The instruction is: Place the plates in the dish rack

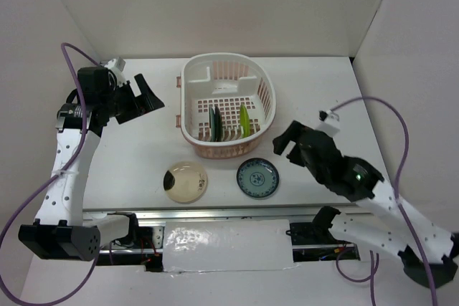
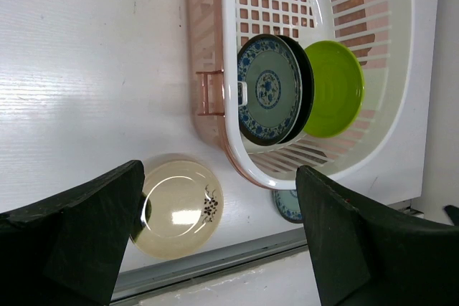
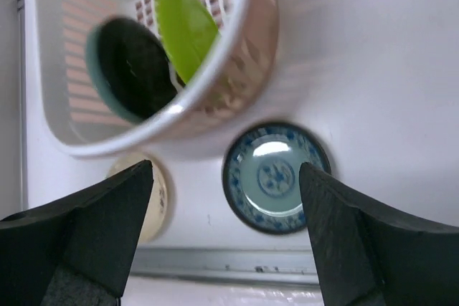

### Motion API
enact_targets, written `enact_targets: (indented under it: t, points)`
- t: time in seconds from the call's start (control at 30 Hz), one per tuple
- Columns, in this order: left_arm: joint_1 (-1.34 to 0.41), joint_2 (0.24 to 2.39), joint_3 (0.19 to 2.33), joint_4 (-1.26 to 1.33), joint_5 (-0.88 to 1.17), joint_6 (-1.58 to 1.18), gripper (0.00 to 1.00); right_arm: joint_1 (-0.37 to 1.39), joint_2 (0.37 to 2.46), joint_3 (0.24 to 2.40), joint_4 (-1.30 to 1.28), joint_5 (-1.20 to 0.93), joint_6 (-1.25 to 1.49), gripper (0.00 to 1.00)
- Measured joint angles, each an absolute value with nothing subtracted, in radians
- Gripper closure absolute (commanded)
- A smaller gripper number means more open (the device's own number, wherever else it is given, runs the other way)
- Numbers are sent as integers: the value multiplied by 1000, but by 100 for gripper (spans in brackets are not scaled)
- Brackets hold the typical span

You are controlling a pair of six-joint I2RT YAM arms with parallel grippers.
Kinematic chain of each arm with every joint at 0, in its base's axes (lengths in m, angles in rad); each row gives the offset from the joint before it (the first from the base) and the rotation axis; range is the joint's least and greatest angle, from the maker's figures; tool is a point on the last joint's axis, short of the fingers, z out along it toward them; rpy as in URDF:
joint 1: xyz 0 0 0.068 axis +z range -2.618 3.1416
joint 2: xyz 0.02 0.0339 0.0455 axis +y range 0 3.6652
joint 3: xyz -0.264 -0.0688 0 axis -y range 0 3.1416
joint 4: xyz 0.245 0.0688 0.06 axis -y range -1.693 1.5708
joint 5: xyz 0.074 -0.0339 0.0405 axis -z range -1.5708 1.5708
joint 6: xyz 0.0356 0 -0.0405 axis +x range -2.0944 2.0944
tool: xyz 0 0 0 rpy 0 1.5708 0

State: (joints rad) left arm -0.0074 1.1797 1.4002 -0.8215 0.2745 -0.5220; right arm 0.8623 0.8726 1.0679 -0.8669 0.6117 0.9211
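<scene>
While the left tool [image 1: 141,98] and right tool [image 1: 288,147] gape empty, a teal plate [image 1: 257,177] lies near the right one

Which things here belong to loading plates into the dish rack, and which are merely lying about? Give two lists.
Job: dish rack; lime-green plate, black plate and teal patterned plate standing in it; tan plate and second teal plate lying on the table.
Lying about: purple cables; white plastic-covered panel at the near edge.
</scene>
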Motion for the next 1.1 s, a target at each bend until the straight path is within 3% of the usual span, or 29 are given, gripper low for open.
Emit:
enact_targets:
  t: [0.1, 0.17, 0.33, 0.57, 0.77, 0.87, 0.9, 1.0, 1.1]
  points:
    - [-7, 1180, 1400, -821, 283, -522, 1, 730, 629, 765, -750, 413, 928, 8]
    - [-7, 1180, 1401, -821, 290, -522, 1, 666, 587, 612, -700, 294, 936, 8]
    - [-7, 1196, 1401, -822, 301, -522, 1, 564, 602, 351, -608, 58, 936, 10]
    - [-7, 1200, 1401, -822, 305, -523, 1, 423, 731, 256, -394, -157, 893, 17]
    - [-7, 1201, 1407, -825, 305, -523, 1, 348, 881, 237, -207, -272, 868, 49]
    - [-7, 1201, 1414, -824, 309, -523, 1, 346, 914, 238, -195, -264, 861, 73]
    - [-7, 1201, 1416, -825, 310, -523, 1, 346, 913, 238, -206, -257, 860, 87]
    - [-7, 1207, 1423, -827, 312, -522, 1, 344, 869, 238, -250, -220, 868, 100]
    - [-7, 1214, 1427, -826, 313, -523, 1, 344, 773, 244, -321, -174, 874, 100]
